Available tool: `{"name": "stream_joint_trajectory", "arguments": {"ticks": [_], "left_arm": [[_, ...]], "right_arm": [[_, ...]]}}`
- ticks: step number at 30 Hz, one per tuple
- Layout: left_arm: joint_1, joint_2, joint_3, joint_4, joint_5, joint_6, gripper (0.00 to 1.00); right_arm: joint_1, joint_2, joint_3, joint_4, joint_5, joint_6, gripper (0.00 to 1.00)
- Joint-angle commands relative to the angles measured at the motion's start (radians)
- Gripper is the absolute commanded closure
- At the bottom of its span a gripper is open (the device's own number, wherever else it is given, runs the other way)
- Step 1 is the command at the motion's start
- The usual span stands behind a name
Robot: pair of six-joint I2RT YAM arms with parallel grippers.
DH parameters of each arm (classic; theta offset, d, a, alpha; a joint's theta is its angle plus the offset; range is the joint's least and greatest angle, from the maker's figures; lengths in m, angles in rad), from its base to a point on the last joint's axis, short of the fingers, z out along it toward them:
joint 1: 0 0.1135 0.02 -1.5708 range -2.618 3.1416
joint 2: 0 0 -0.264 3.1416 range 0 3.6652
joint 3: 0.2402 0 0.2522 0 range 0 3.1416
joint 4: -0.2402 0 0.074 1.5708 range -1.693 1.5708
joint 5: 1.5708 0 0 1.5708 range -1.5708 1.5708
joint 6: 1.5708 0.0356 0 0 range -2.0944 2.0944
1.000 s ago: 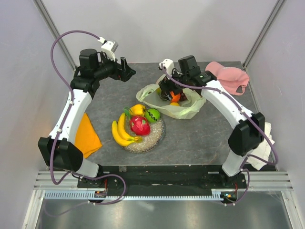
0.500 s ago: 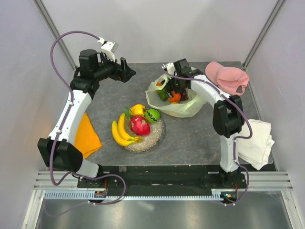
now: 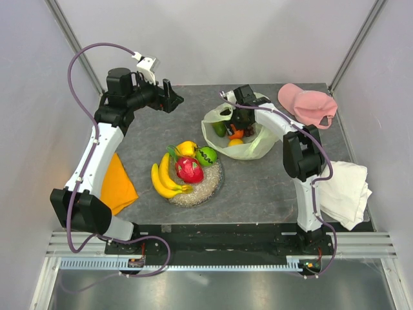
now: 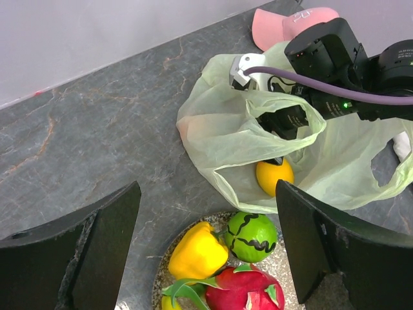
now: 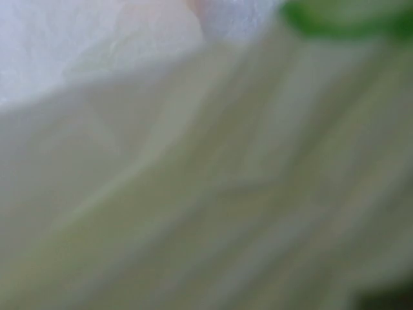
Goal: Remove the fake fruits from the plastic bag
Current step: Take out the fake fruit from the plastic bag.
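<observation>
Right claw: the right gripper (image 3: pixel 240 123) is sunk in the mouth of the plastic bag (image 3: pixel 255 147). Its jaws stand wide, but film hides the fingers, so whether a fruit sits between them cannot be told.
Left claw: the left gripper (image 3: pixel 170 97) has its jaws wide apart and holds nothing. It hovers over the far-left table (image 3: pixel 148 129), well apart from the bag.
Fruits inside: a green fruit (image 3: pixel 220 128), an orange fruit (image 3: pixel 237 134) and a yellow-orange fruit (image 4: pixel 274 175) sit close together.
Fruits out: the banana bunch (image 3: pixel 161 181), dragon fruit (image 3: pixel 189 169), yellow fruit (image 3: pixel 186 148) and striped green fruit (image 3: pixel 207 155) lie on the plate (image 3: pixel 210 187).
Key relation: the bagged fruits lie just under and nearward of the right claw, and the right arm is far nearer.
Long axis: these fruits look roundish, so grip angle likely matters little.
</observation>
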Motion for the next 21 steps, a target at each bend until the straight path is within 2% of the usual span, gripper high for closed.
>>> {"name": "stream_joint_trajectory", "arguments": {"ticks": [1, 6, 9, 15, 20, 21], "left_arm": [[0.002, -0.029, 0.005, 0.010, 0.004, 0.018, 0.08], [0.002, -0.024, 0.014, 0.016, 0.005, 0.012, 0.08], [0.002, -0.020, 0.020, 0.027, 0.007, 0.012, 0.08], [0.002, 0.000, 0.052, 0.036, 0.011, 0.003, 0.08], [0.002, 0.003, 0.068, 0.041, 0.018, -0.003, 0.08], [0.002, 0.000, 0.068, 0.042, 0.016, -0.003, 0.08]], "right_arm": [[0.003, 0.000, -0.001, -0.002, 0.003, -0.010, 0.26], [-0.002, -0.069, -0.015, -0.021, -0.034, -0.052, 0.55], [-0.005, -0.156, -0.038, -0.035, -0.077, -0.061, 0.61], [-0.006, -0.373, -0.102, -0.045, -0.125, -0.076, 0.61], [-0.005, -0.554, -0.207, -0.078, -0.281, -0.106, 0.61], [-0.005, -0.575, -0.230, -0.082, -0.362, -0.112, 0.60]]}}
